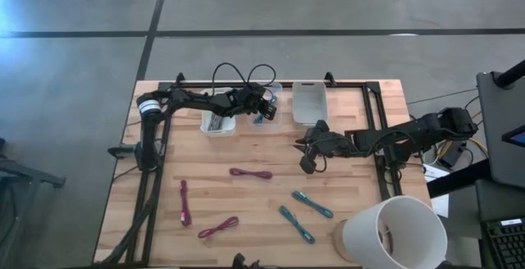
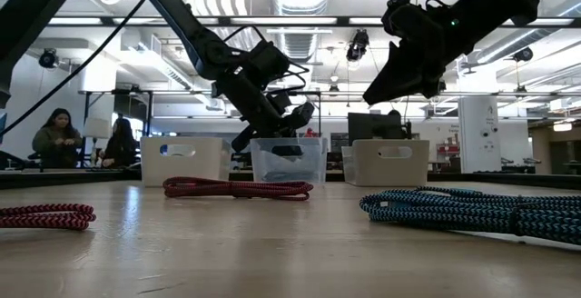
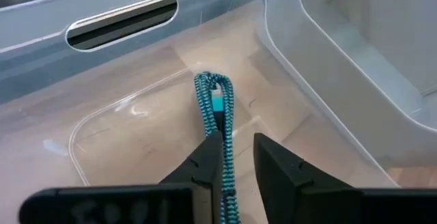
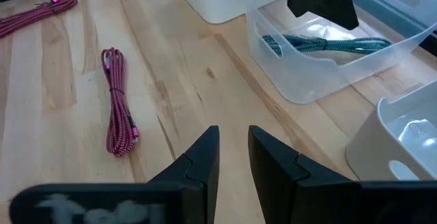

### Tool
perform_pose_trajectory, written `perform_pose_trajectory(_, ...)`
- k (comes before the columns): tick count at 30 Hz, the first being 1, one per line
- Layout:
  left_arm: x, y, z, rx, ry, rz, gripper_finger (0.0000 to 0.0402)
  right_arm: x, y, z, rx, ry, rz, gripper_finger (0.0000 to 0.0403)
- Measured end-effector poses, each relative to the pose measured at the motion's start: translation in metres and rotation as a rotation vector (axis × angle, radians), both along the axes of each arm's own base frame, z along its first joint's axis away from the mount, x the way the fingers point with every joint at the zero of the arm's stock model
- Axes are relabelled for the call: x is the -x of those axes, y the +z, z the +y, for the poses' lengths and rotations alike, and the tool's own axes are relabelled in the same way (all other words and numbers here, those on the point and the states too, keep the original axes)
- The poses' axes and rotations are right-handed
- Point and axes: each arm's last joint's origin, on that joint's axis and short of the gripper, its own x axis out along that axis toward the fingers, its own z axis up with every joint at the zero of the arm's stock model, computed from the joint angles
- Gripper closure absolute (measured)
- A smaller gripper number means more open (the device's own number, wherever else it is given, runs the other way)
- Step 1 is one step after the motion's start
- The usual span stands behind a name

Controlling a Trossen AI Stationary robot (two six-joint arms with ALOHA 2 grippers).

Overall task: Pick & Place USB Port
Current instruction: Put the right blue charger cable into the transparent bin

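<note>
Teal USB cable lies below the left gripper, fingers empty w/ only a small gap between them, whole cord resting in the clear bin at the far side of the table. Right wrist view shows the cable already fully lying on the bin floor. Judging from that, placing step is near done, release already made.

Clear bin sits between two white bins: one to its left, one to its right, all close together along the far edge.

Right gripper hovers mid-table, right of centre, fingers a small gap apart, holding nothing.

Risks: cord may snag on a finger as the gripper leaves and get pulled back up; bin is light, a nudge could shift it into its neighbours.

Room: tight at the bins, walls on both sides, so straight up is the clean exit. Near half of table is open but strewn w/ loose cables: magenta; teal. White cylinder crowds the near right corner.
</note>
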Motion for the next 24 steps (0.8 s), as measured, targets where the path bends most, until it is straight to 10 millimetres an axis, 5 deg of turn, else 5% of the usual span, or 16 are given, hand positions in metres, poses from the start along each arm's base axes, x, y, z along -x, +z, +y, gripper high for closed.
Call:
perform_pose_trajectory(9, 0.001, 0.006, -0.001, -0.016, -0.014, -0.004, 0.0296, 0.000, 0.000, 0.001, -0.027, 0.036, 0.004, 0.0311)
perform_pose_trajectory(24, 0.013, 0.071, -0.014, -0.149, -0.130, -0.122, 0.0296, 0.007, -0.008, 0.028, -0.238, 0.226, 0.093, 0.0309)
